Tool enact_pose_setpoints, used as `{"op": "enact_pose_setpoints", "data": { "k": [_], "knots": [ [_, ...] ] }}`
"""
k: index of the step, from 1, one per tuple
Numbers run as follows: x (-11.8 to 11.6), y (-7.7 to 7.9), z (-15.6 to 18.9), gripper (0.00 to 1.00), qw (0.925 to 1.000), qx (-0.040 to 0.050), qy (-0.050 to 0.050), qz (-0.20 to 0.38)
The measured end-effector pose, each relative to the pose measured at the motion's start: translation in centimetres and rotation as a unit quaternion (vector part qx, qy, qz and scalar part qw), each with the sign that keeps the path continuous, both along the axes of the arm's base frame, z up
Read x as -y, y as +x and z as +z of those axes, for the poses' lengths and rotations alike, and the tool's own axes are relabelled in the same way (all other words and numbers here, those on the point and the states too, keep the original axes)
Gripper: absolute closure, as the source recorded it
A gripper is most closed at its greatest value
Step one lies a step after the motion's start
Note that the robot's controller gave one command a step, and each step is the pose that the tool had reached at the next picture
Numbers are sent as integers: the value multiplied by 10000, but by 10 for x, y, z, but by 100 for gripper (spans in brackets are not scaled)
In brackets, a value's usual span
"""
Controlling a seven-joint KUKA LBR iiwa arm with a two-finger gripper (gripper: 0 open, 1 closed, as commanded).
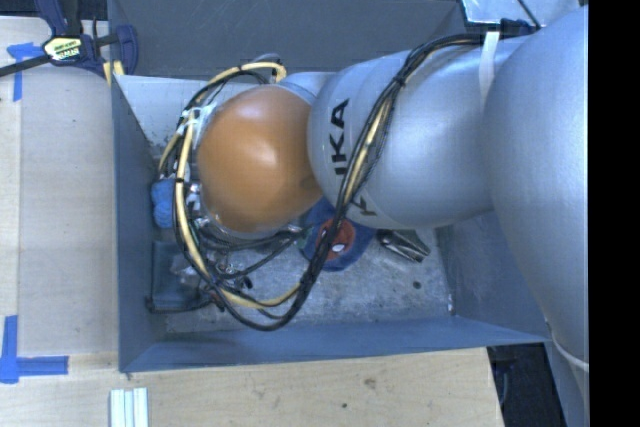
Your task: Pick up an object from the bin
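The bin [280, 340] is matt grey metal, its floor scuffed and speckled; the orange cover [250, 160] looks smooth and glossy.

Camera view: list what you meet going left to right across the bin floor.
Small blue thing by the left wall → the arm's orange wrist cover → round blue-and-red thing → shiny metal piece.

A robotics lab test cell: a silver KUKA arm [420, 145], with orange wrist cover [255, 160] and looped yellow-and-black cables [268, 320], reaches in from 3 o'clock over a grey metal bin [300, 347] of small loose things
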State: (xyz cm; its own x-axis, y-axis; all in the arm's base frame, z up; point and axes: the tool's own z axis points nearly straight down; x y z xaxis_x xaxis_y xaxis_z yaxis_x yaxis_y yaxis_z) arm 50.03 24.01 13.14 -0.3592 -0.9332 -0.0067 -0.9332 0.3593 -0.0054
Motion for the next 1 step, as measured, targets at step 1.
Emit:
{"op": "enact_pose_setpoints", "data": {
  "k": [1],
  "knots": [
    [-1, 2, 46, 100, 10000, 0, 1, -27]
  ]
}}
